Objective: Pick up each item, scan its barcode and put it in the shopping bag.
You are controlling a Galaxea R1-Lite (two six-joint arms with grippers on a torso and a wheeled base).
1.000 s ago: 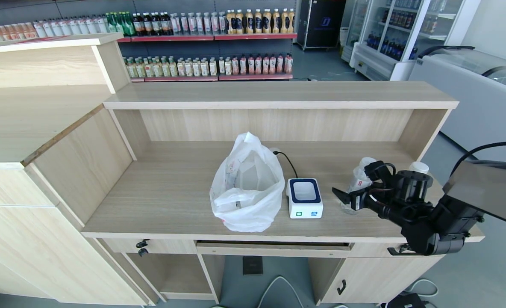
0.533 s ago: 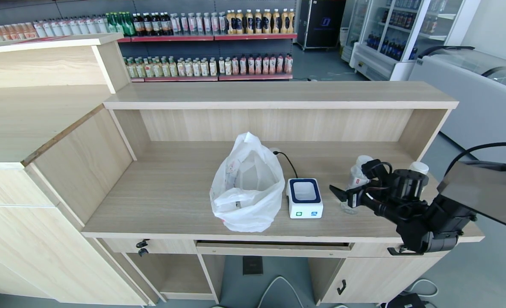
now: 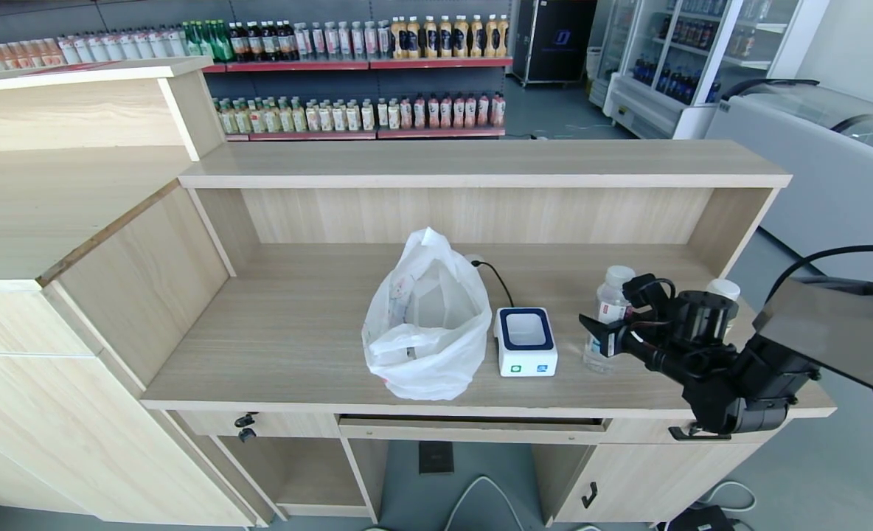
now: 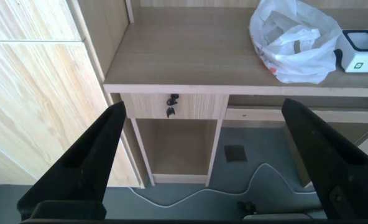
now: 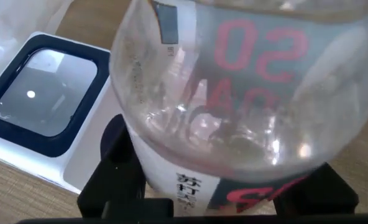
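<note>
The right gripper (image 3: pixel 604 334) pinches a clear water bottle (image 3: pixel 611 296) with a white cap. The bottle stands up straight, just beside the barcode scanner (image 3: pixel 526 341), on the scanner's right. I cannot tell if its bottom touches the wooden counter (image 3: pixel 296 332). The white plastic shopping bag (image 3: pixel 423 324) sits right next to the scanner, on its left. Another white-capped bottle (image 3: pixel 724 289) stands farther right of the scanner, behind the arm. The left gripper (image 4: pixel 204 109) has its fingers spread wide. It hangs higher than the scanner, out in front of the counter.
</note>
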